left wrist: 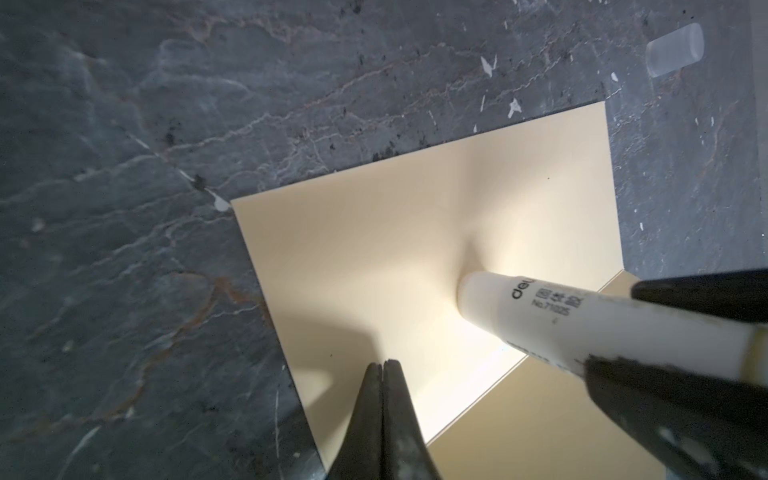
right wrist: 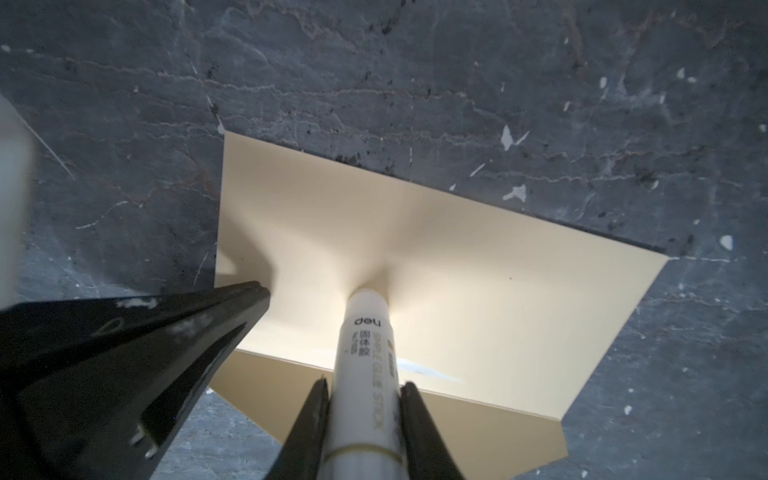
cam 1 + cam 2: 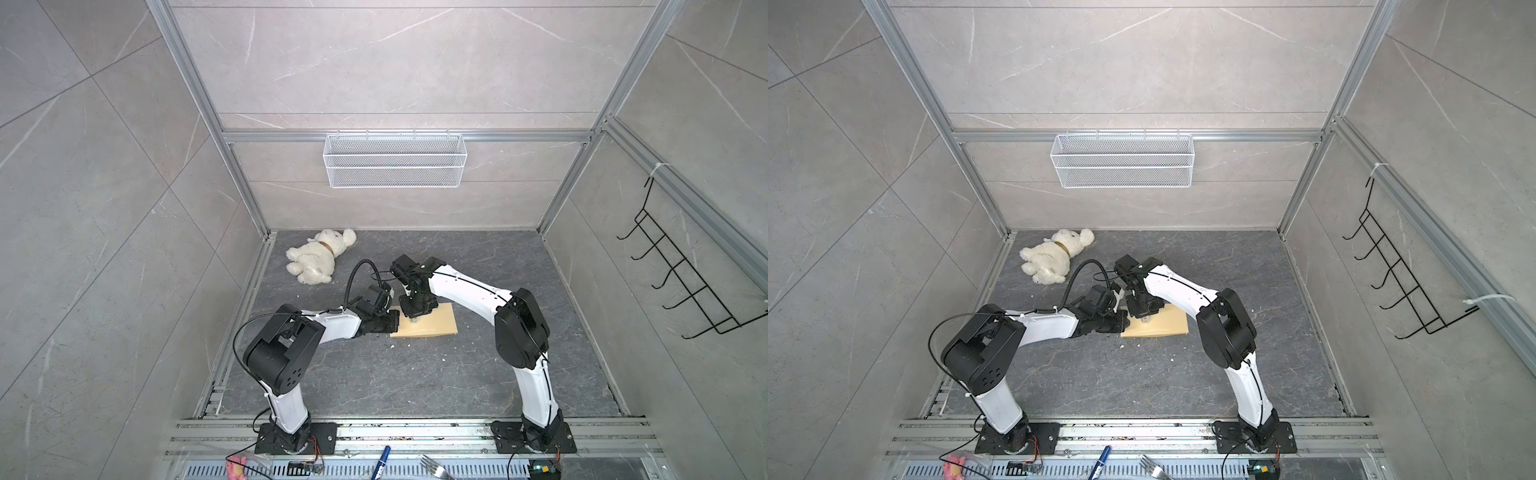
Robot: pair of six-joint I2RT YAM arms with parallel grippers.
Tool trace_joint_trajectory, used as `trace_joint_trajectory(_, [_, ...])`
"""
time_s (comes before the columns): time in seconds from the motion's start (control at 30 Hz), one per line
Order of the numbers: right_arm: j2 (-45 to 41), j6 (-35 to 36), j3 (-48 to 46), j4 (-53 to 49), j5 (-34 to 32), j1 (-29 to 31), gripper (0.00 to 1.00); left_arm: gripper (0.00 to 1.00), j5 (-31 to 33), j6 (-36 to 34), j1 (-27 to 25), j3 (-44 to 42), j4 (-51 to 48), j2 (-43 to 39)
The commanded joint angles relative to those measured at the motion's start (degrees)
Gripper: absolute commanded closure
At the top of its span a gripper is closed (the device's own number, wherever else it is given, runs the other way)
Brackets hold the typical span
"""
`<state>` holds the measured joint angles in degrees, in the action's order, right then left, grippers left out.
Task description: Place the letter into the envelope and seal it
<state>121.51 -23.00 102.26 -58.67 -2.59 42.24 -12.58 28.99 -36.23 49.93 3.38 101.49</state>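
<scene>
1. The envelope (image 3: pixel 432 322) lies flat near the middle of the table (image 3: pixel 415 374). Its long axis runs left to right in both top views.
2. The right gripper (image 2: pixel 363 384) clamps a glue stick (image 2: pixel 365 345). The stick's tip stands on the pale envelope body, near the fold.
3. The left gripper (image 1: pixel 382 370), jaws closed together and empty, presses the same body near its edge, at the envelope's left end.
4. The envelope is plain yellow-tan and smooth. The letter does not show; I judge that it is inside.

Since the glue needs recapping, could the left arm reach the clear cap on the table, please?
Probably yes: the clear cap lies uncovered beyond the envelope; the left pincer, shut and pressing on it, would have to skirt the glue stick.
</scene>
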Motion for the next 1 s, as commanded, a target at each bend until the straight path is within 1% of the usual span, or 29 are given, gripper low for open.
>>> trace_joint_trajectory(0.0, [1.24,-1.6,-0.51,0.05,1.75,0.39,1.0,1.0,-0.74,0.26,0.06,1.57,-0.83,1.16])
trace_joint_trajectory(0.23, [1.97,-1.72,0.8,-0.77,1.21,0.39,1.0,1.0,2.48,-0.36,0.06,2.77,-5.85,2.54])
trace_joint_trajectory(0.4, [3.12,-1.57,2.85,-2.3,0.49,0.17,1.0,1.0,3.64,-0.96,0.02,3.06,-8.44,3.66])
trace_joint_trajectory(0.67, [3.04,-1.43,2.69,-2.85,-0.13,-1.25,1.0,1.0,5.61,-1.48,0.08,2.54,-9.77,4.53])
trace_joint_trajectory(0.97, [1.72,-0.84,0.43,-2.28,-0.75,-2.62,1.0,1.0,6.94,-2.09,-0.07,2.52,-10.69,5.54])
